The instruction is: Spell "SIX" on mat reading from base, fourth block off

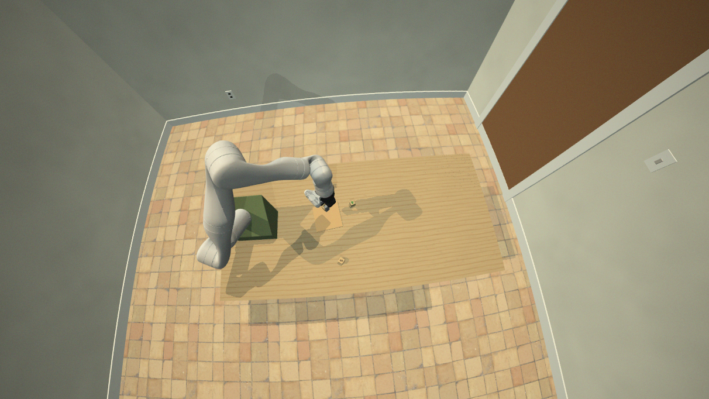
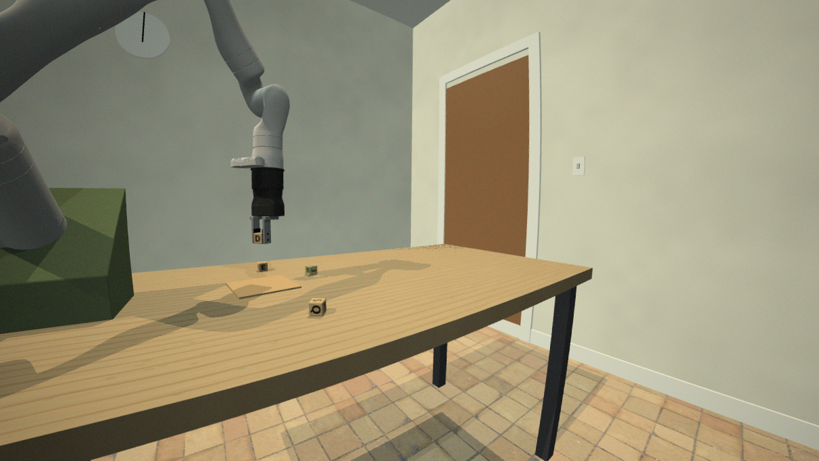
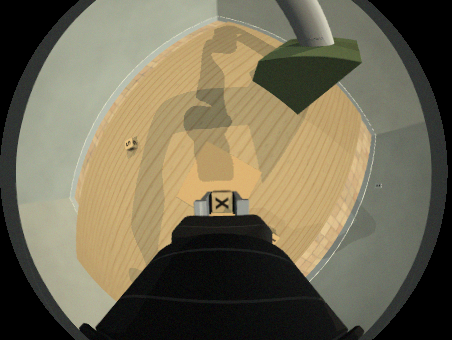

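Note:
My gripper [image 1: 326,207] [image 2: 259,236] is shut on a tan block [image 2: 257,238] [image 3: 221,203] and holds it in the air above the far part of the thin tan mat [image 1: 331,222] [image 2: 269,286] [image 3: 247,177]. The held block shows an X on top in the wrist view and a D on its side. No block lies on the mat. A tan block with an E on its side [image 2: 262,266] lies on the table just behind the mat. A green block [image 1: 351,203] [image 2: 311,270] lies off the mat beyond it. A tan block with an O on its side [image 1: 341,260] [image 2: 317,306] [image 3: 130,144] lies off the mat, nearer the table's front.
The wooden table [image 1: 421,238] [image 2: 401,298] bears everything. The arm's dark green pedestal [image 1: 257,215] [image 2: 63,252] [image 3: 306,73] stands at the mat's base side. The arm's shadow falls across the mat and the table.

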You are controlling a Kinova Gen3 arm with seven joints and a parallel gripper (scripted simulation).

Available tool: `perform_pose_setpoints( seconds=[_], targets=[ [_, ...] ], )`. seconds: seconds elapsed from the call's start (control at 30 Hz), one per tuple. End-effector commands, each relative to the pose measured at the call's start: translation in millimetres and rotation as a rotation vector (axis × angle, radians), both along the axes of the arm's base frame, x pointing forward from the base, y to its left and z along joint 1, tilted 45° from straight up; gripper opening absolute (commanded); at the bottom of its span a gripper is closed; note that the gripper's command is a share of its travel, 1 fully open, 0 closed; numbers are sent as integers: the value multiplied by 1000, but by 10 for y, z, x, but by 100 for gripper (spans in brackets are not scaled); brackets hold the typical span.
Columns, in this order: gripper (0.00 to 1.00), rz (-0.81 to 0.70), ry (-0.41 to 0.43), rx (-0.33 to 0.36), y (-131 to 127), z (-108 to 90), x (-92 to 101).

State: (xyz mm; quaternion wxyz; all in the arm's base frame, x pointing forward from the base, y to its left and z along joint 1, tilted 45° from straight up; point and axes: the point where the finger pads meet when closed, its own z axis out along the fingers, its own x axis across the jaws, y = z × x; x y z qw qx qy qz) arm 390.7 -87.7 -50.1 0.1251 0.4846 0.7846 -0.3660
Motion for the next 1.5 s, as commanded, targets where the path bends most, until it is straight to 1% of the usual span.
perform_pose_setpoints(
  seconds=[0.0,0.17,0.33,0.4,0.47,0.67,0.9,0.97,1.27,1.47],
  targets=[
    [49,-19,-16,-6,-6,9,-14],
    [49,-102,-83,-29,-39,25,-77],
    [49,-231,-191,-65,-83,50,-163],
    [49,-231,-191,-65,-83,50,-163],
    [49,-294,-245,-83,-102,61,-200],
    [49,-513,-444,-146,-158,100,-297],
    [49,-796,-724,-223,-216,152,-349],
    [49,-796,-724,-223,-216,152,-349],
    [49,-1142,-1094,-299,-282,239,-291],
    [49,-1326,-1298,-324,-320,308,-211]
  ],
)
